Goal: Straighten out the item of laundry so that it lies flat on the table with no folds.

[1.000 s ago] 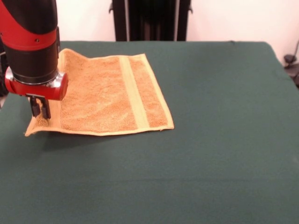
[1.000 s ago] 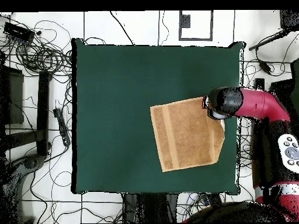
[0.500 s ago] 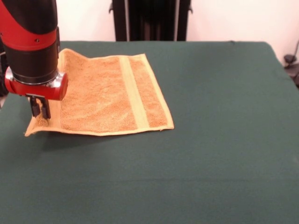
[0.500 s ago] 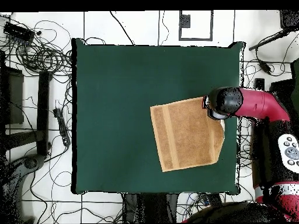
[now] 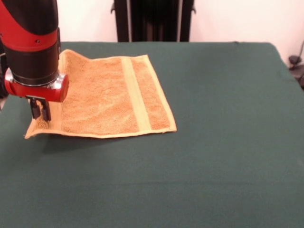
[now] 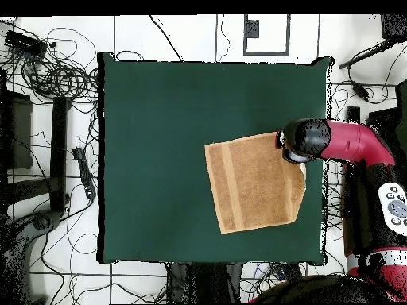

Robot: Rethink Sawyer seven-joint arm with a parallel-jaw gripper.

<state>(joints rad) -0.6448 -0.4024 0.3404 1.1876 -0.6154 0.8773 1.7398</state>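
Observation:
The orange-yellow towel [image 5: 111,97] lies on the green table [image 5: 228,152] at the far left in the front view. It is mostly spread out, with a pale woven band across it. Its far left corner is hidden behind the arm. My gripper [image 5: 41,115] comes straight down on the towel's near left corner, its fingers close together and pinching the terry. That corner sits slightly off the table, with a shadow under it. In the overhead view the towel [image 6: 253,184] is near the table's [image 6: 159,119] right edge, and the arm's head [image 6: 302,139] covers the gripper.
A black stand [image 5: 152,21] rises behind the table's far edge. In the overhead view, cables [image 6: 56,75] lie on the floor to the left, and the robot's red base [image 6: 385,198] stands to the right of the table.

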